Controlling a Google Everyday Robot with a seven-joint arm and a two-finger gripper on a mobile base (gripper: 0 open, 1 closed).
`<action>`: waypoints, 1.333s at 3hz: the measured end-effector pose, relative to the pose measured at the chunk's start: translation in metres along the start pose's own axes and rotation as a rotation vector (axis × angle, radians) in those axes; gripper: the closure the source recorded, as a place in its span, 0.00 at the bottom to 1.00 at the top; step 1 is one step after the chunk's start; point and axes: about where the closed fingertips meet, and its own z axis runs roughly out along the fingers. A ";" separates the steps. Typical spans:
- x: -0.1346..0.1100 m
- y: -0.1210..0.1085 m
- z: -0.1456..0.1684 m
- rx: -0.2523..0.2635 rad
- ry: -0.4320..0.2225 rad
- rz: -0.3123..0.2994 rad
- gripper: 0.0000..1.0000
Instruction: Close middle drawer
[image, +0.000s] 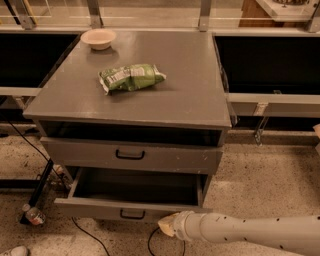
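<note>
We see a grey desk (200, 100) filling most of the view, its flat top seen from above and in front. It stands on a speckled floor (270, 180).

Low in the desk's front, the middle drawer (85, 206) stands out towards us, well clear of the desk face, so that we look down into its dark flat floor. Its long axis runs left to right across the view, parallel to the desk's front edge. Its low front panel faces us, with a small black handle (132, 215) near the middle of that panel.

A white arm (250, 234) comes in from the lower right corner and lies nearly level, pointing left. Above the middle drawer sits a taller drawer front (175, 159) with pale scuffs near its right end, and above that a dark gap under the desk top.

On the desk top lie a green bag (131, 77), towards the left of centre, and farther back, near the left rear corner, a pale bowl (98, 38).

The hand (167, 226) is the cream tip of the arm. It sits just in front of and slightly below the right part of the middle drawer's front panel, to the right of the handle. The drawer thus lies up and to the left of the hand. We cannot tell whether they touch, but the hand is together.

A small bottle (34, 216) lies on the floor to the left of the drawer.
</note>
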 end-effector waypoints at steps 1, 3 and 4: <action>-0.003 -0.005 0.016 -0.015 -0.006 0.017 1.00; -0.028 -0.010 0.033 -0.017 -0.042 -0.010 1.00; -0.051 -0.017 0.049 -0.021 -0.062 -0.006 1.00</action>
